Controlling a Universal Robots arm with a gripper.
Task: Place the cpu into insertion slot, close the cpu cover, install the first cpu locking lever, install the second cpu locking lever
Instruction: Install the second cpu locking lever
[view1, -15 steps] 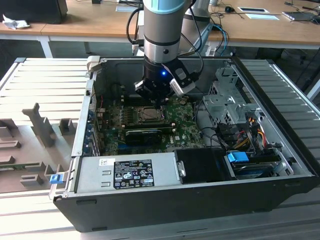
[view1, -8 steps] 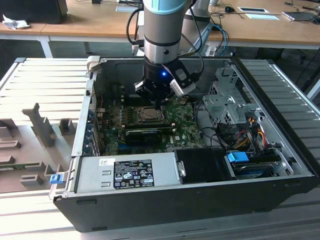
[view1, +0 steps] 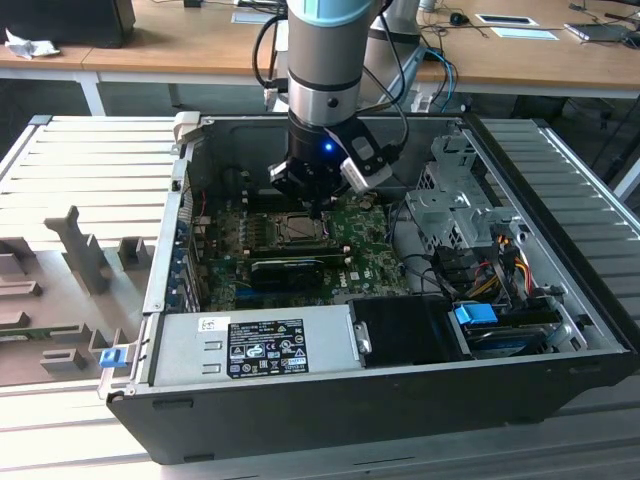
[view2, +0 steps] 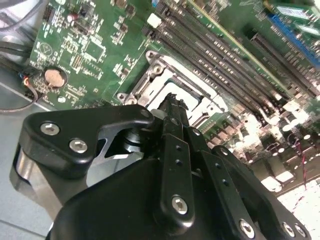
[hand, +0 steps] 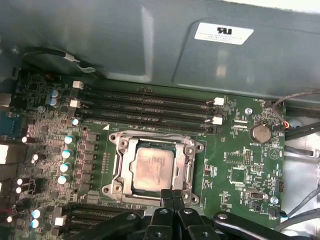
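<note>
Jaws pressed together at the cpu cover (hand: 187, 172) edge; the first wrist view shows the cpu (hand: 152, 169) seated

Dim case interior, blown-out glare at one motherboard (view2: 295, 195) corner, soft focus.

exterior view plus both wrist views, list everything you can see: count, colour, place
computer case: one, dark grey, open on a slatted metal bench
motherboard: one, green, on the case floor
cpu: one, silver-grey, seated in the insertion slot
insertion slot: one, mid motherboard
cpu cover: one, silver frame, closed around the cpu
memory slots: about eight, black, on both sides of the insertion slot
coin cell: one, silver, near the motherboard's edge
power supply: one, grey, labelled, at the case's near edge
drive cage: one, silver, toward the exterior view's right
desks: wooden, behind the case
tool: one, black, tips shut at the cpu cover's edge
</note>
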